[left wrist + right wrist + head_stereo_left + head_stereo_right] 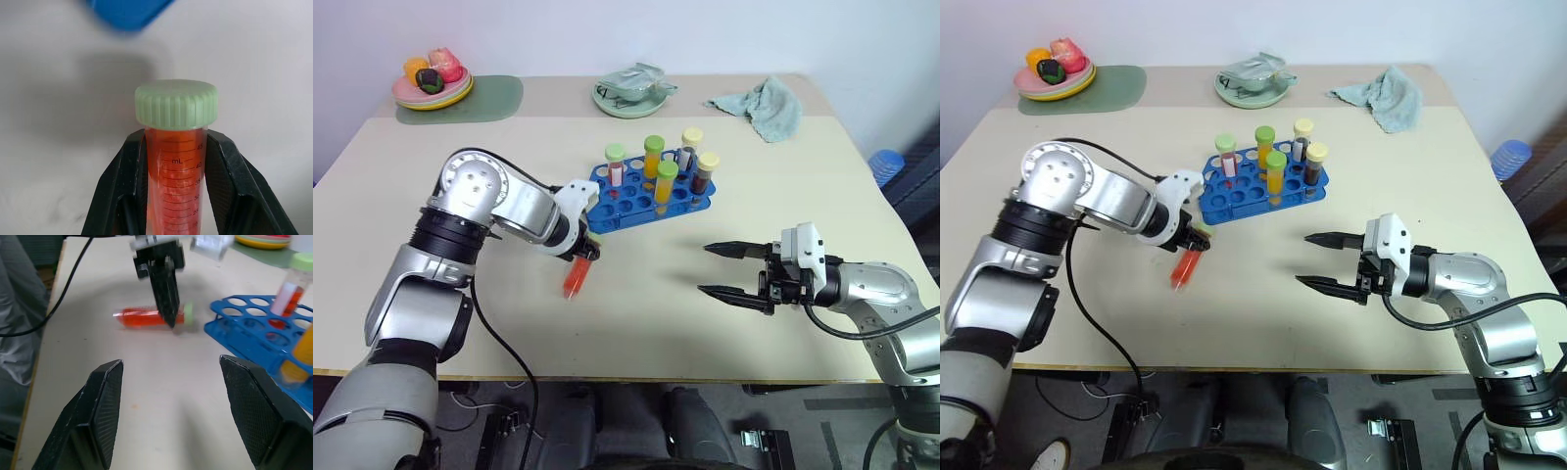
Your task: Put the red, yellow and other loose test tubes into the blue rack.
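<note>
Left wrist view: ribbed-capped red test tube (177, 171) between textured black fingers (227, 181).

Lab bench: blue tube rack (651, 201)

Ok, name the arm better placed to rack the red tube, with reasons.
Left. The left gripper is already shut on the red tube, just beside the blue rack. The right gripper is open and holds nothing, farther from the rack.
</note>
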{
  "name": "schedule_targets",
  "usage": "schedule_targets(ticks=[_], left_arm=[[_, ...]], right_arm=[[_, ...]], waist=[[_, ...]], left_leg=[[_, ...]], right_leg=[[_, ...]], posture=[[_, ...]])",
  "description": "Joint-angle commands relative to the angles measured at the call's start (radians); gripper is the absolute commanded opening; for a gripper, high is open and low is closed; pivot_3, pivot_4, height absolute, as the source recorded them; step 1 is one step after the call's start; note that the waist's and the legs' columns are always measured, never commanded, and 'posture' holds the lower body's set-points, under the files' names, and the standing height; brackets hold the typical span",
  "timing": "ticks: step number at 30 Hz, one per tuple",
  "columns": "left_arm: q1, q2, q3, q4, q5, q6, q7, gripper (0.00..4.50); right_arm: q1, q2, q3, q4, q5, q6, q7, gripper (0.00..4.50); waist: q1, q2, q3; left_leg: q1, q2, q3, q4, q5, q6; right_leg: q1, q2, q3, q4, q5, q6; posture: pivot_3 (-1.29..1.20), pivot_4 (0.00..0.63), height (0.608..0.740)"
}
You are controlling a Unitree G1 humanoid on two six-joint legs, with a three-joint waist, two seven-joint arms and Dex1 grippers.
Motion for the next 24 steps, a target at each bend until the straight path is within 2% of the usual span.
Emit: schedule_targets(ticks=[1,3,6,10,14,19,24], left_arm=[[0.015,0.043,0.118,-0.143,-0.017,-0.019,-0.107,1.38],[0.050,0.048,0.171,-0.251,0.034,-0.088,-0.163,1.38],[0.162,0.052,0.216,-0.516,0.271,-0.360,-0.302,1.38],[0.286,0.030,0.111,-0.631,0.649,-0.710,-0.445,1.38],[0.403,-0.120,0.126,-0.579,0.917,-1.089,-0.480,1.38],[0.452,-0.240,0.022,-0.351,1.201,-1.422,-0.596,1.38],[0.454,-0.370,-0.009,-0.183,1.352,-1.585,-0.627,1.38]], right_arm=[[-0.013,0.009,-0.034,-0.005,0.020,-0.015,-0.013,3.20],[-0.015,0.013,-0.044,-0.001,0.026,-0.010,-0.027,3.20],[-0.019,0.022,-0.061,-0.002,0.034,0.004,-0.062,3.20],[-0.020,0.025,-0.062,-0.003,0.030,0.009,-0.080,3.20],[-0.026,0.017,-0.066,-0.003,0.036,0.027,-0.087,3.20],[-0.040,0.000,-0.077,-0.016,0.039,0.060,-0.101,3.20],[-0.038,-0.020,-0.096,-0.045,0.049,0.093,-0.120,3.20]], waist=[[-0.002,0.000,0.000],[0.001,0.000,0.000],[0.003,0.000,0.000],[0.008,0.001,-0.001],[0.010,0.000,0.000],[0.009,0.000,0.000],[0.011,0.000,0.000]], left_leg=[[0.000,0.000,0.000,0.000,0.000,0.000],[0.000,0.000,0.001,-0.001,0.000,0.000],[0.000,0.000,0.001,0.000,0.000,-0.001],[0.000,0.000,0.003,-0.001,0.001,-0.003],[0.000,0.000,0.005,-0.001,0.001,-0.002],[0.000,0.000,0.004,-0.001,-0.002,0.003],[0.000,0.000,0.004,0.000,-0.003,0.005]], right_leg=[[0.000,0.000,0.000,0.000,0.000,0.000],[-0.001,0.000,0.001,0.000,0.000,0.000],[0.000,0.000,0.001,0.000,0.000,0.000],[0.000,0.000,0.001,-0.001,0.000,0.000],[0.003,0.000,0.001,-0.003,0.000,0.000],[0.002,0.000,0.000,-0.003,0.000,0.000],[0.003,0.000,-0.001,-0.003,0.000,0.000]], posture=[[0.00,0.150,0.740],[0.00,0.150,0.740],[0.00,0.150,0.740],[0.00,0.150,0.740],[0.00,0.150,0.740],[0.00,0.150,0.740],[0.00,0.150,0.740]])
